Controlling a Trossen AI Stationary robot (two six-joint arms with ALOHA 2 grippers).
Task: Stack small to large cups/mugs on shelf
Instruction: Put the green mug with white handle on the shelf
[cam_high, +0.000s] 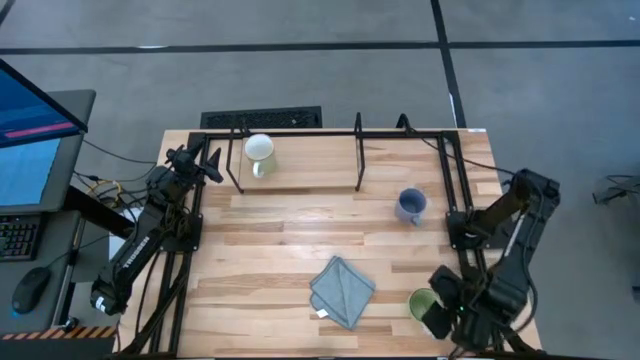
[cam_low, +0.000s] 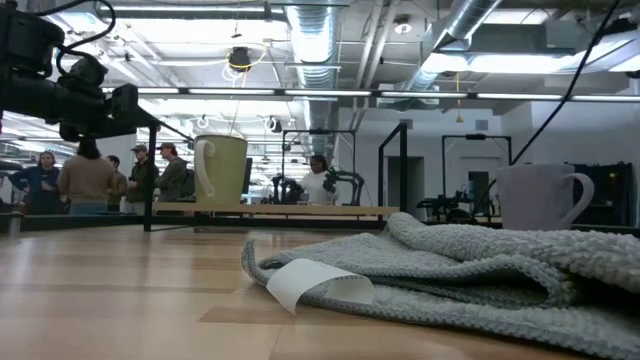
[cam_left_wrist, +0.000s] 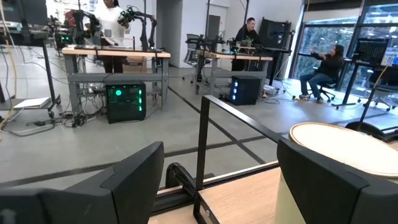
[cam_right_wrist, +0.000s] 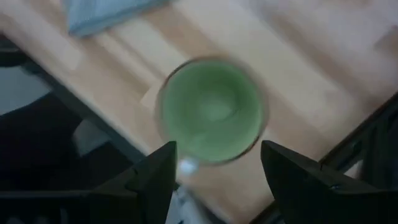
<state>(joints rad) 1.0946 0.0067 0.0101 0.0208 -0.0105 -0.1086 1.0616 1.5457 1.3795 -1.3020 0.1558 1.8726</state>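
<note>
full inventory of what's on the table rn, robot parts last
White mug: 1, white/cream, on the shelf board, left section.
Blue-grey mug: 1, blue-grey, tabletop, to the right of the shelf and nearer the front.
Green mug: 1, green inside, tabletop near right corner.
Cloth: 1, grey-blue, folded, tabletop front centre.
Shelf: 1, light wood, black frame, along far edge.
Left gripper: 1, dark, open, beside the white mug.
Right gripper: 1, dark, open, above the green mug.

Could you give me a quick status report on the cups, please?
Right gripper open above green mug. Left gripper open beside white mug on shelf. Blue mug on table, untouched.
</note>
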